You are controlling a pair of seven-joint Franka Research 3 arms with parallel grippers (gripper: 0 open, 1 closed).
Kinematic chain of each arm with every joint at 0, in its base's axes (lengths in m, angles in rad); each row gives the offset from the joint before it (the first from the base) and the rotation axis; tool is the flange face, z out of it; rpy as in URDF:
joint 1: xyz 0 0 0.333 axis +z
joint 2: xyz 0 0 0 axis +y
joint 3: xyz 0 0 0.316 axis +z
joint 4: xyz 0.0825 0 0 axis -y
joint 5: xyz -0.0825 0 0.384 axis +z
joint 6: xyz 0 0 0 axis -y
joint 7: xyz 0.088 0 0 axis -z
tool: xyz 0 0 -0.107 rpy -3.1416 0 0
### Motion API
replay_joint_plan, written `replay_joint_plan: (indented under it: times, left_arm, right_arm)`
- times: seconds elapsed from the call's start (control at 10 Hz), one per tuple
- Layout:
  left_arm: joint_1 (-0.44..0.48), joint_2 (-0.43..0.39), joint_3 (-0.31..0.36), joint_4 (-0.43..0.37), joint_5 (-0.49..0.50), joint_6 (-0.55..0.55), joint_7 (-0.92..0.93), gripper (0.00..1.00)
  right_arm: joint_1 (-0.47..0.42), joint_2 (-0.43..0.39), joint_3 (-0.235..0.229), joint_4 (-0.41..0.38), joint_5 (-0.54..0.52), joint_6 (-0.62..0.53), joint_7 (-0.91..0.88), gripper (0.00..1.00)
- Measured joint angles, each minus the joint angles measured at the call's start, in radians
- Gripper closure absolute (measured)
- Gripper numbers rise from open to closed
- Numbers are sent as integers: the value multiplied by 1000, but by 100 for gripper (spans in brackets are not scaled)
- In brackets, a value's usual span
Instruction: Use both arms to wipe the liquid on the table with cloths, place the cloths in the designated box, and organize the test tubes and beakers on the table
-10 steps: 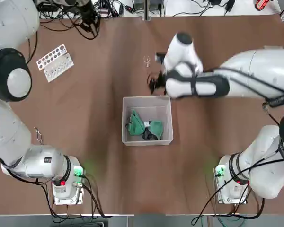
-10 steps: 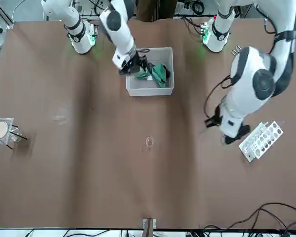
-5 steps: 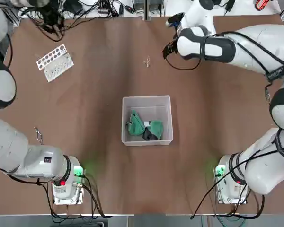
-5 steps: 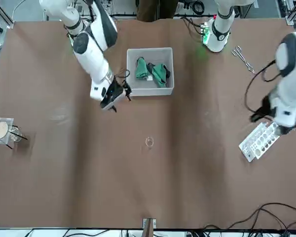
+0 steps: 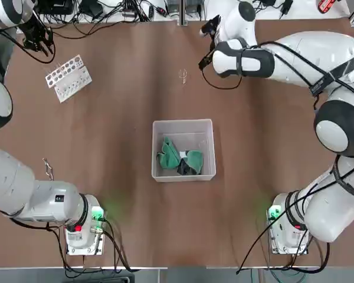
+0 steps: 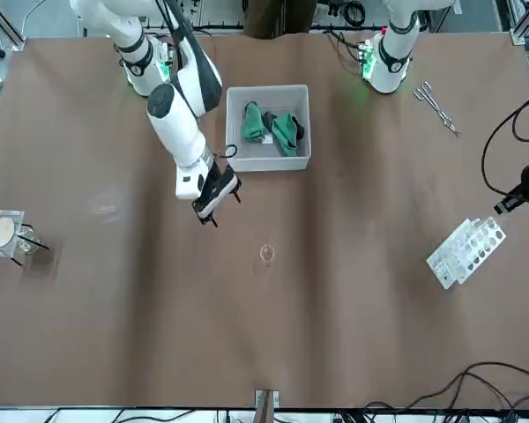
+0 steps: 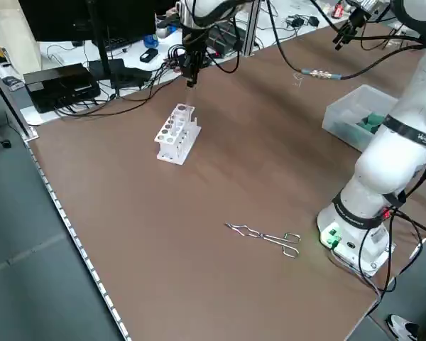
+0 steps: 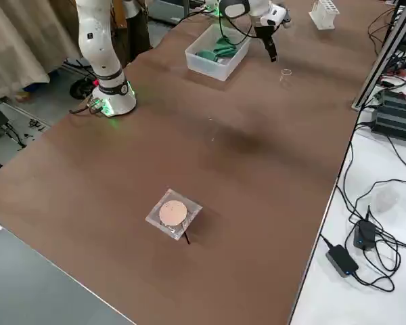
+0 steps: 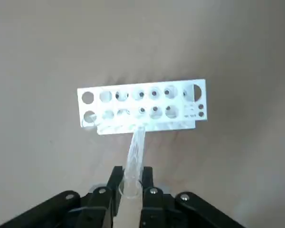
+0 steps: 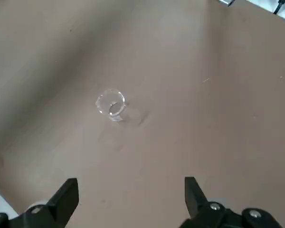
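My left gripper [image 9: 130, 178] is shut on a clear test tube [image 9: 135, 152] and hovers just above the white rack [image 9: 142, 104] with round holes, at the table's far left [image 5: 68, 76]. My right gripper [image 10: 130, 199] is open with nothing between its fingers. It hangs above the table a little short of the tiny clear beaker [image 10: 111, 105], between that beaker [image 6: 266, 254] and the box [image 6: 269, 160]. In the box [image 5: 155, 147] lie the green cloth [image 5: 168, 154] and the dark cloth [image 5: 183, 168].
Metal forceps [image 5: 47, 168] lie near the left arm's base. A clear square dish with a tan disc [image 6: 2, 232] sits at the table's right end. A faint pale smear [image 6: 106, 209] marks the table. Cables run along the far edge.
The right arm swung from over the box out to the beaker side, its gripper open. The left arm carried the tube from beside the rack to just above it.
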Motion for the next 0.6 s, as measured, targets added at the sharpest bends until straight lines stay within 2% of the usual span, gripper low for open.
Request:
replay_joint_plan:
  times: [0.2, 0.4, 0.6]
  left_arm:
    - [-2, 18, 22, 3, 0, 27, 22, 79]
    - [-1, 16, 35, 3, 0, 26, 34, 79]
    - [2, 15, 40, 4, 0, 26, 34, 79]
  right_arm:
    - [-54, 1, -1, 73, 72, -170, -71, 1]
    - [-109, 5, -2, 120, 295, -276, -289, 1]
    - [-149, 31, -3, 121, 491, -313, -565, 1]
